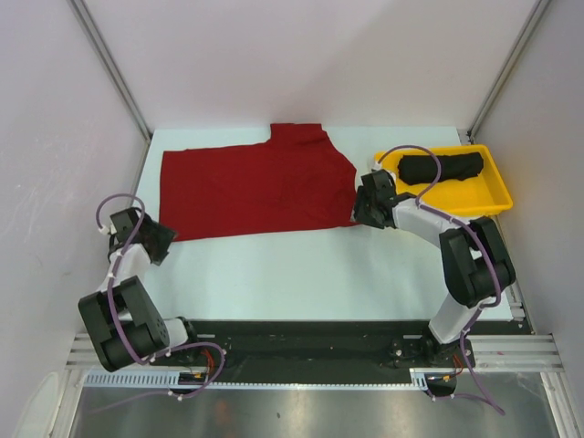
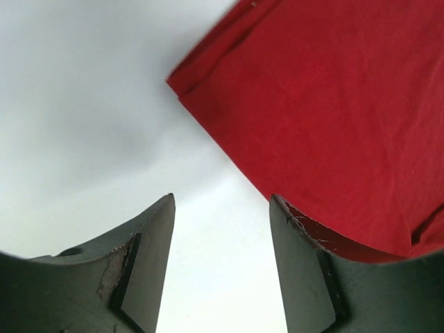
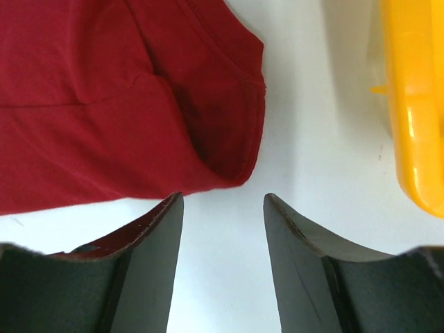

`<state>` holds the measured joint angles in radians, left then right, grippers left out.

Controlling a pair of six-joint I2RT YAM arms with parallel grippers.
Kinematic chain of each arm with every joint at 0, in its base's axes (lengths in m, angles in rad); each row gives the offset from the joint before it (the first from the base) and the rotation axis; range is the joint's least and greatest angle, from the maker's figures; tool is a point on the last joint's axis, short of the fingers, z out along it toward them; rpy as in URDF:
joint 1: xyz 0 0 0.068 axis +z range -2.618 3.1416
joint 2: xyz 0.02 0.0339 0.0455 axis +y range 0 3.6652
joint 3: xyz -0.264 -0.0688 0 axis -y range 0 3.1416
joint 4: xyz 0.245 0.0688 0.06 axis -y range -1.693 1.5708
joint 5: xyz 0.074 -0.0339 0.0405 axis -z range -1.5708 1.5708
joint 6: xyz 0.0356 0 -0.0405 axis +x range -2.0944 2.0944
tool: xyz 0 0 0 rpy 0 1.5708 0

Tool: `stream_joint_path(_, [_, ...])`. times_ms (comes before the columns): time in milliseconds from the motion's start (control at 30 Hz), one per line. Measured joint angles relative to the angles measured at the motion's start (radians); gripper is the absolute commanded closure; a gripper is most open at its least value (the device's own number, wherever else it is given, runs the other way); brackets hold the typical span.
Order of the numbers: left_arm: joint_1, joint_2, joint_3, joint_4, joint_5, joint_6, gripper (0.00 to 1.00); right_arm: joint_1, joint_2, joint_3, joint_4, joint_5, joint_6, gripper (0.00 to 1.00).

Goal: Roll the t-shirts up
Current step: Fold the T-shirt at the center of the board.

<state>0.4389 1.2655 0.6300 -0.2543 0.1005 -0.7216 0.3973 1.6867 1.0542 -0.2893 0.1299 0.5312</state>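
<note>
So the deep red cloth t-shirt [image 1: 255, 187] lies flat mid-table, long axis running left to right. The left gripper [image 2: 222, 201] sits just off its near-left corner and the right gripper [image 3: 223, 198] off its near-right one, both with jaws apart and holding nothing. The rolled black cloth t-shirt [image 1: 441, 168] is in the yellow plastic tray [image 1: 474, 193], far right.

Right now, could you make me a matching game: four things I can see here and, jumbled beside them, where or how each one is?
1. red t-shirt
2. black t-shirt
3. yellow tray
4. right gripper

A. bundled up inside the tray
B. open, between the red shirt's corner and the tray
C. lying flat on the table
D. at the table's far right

Pairs: 1-C, 2-A, 3-D, 4-B
</note>
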Motion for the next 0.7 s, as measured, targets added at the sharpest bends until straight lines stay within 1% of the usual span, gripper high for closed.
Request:
stream_joint_path(233, [0.058,0.016,-0.022,0.015,0.009,0.023,0.36,-0.028,0.089,-0.011,0.056,-0.024,0.021,0.46])
stream_joint_path(267, [0.064,0.021,-0.023,0.018,0.009,0.024,0.36,-0.034,0.089,-0.011,0.071,-0.025,0.023,0.51])
stream_joint_path(333, [0.072,0.028,-0.023,0.026,0.009,0.027,0.36,-0.044,0.09,-0.011,0.085,-0.024,0.024,0.55])
stream_joint_path(433, [0.081,0.03,-0.023,0.043,0.008,0.04,0.36,-0.051,0.09,-0.012,0.091,-0.024,0.03,0.66])
stream_joint_path(533, [0.089,0.041,-0.023,0.059,0.007,0.042,0.37,-0.054,0.09,-0.015,0.103,-0.026,0.037,0.72])
stream_joint_path(567, [0.092,0.047,-0.023,0.063,0.007,0.042,0.38,-0.054,0.091,-0.015,0.108,-0.027,0.038,0.76])
stream_joint_path(700, [0.094,0.075,-0.023,0.092,0.006,0.042,0.39,-0.053,0.101,-0.016,0.124,-0.04,0.041,0.8])
